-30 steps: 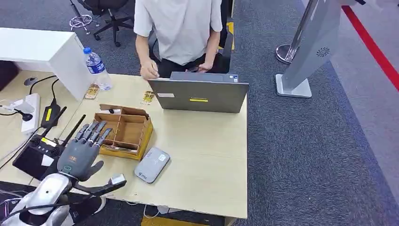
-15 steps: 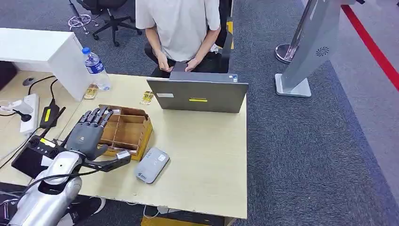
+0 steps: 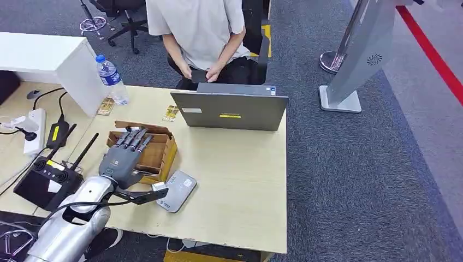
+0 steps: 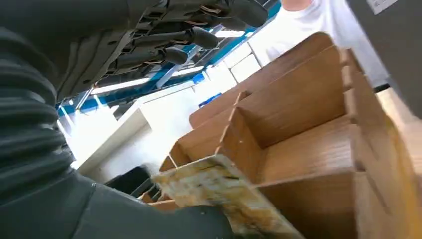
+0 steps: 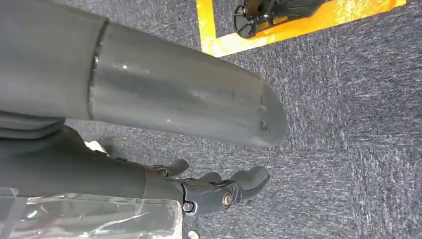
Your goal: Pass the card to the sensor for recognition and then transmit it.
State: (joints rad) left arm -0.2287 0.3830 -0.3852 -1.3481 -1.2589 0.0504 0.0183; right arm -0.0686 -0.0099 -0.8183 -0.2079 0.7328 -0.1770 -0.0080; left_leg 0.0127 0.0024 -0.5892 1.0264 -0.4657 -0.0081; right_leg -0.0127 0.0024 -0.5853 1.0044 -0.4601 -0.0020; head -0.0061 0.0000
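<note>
Left hand [image 3: 124, 158] over the divided brown wooden box [image 3: 159, 148], fingers spread, further forward than a second ago, worn yellowish card [image 4: 219, 191] standing tilted in a box compartment, long axis unclear, right hand [image 5: 224, 191] hanging, fingers open.

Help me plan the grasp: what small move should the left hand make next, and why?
Probably lower and close the fingers on a card. The left hand hovers open above the wooden divided box, holding nothing, and a worn card stands in a compartment beneath it, as the left wrist view shows.
</note>
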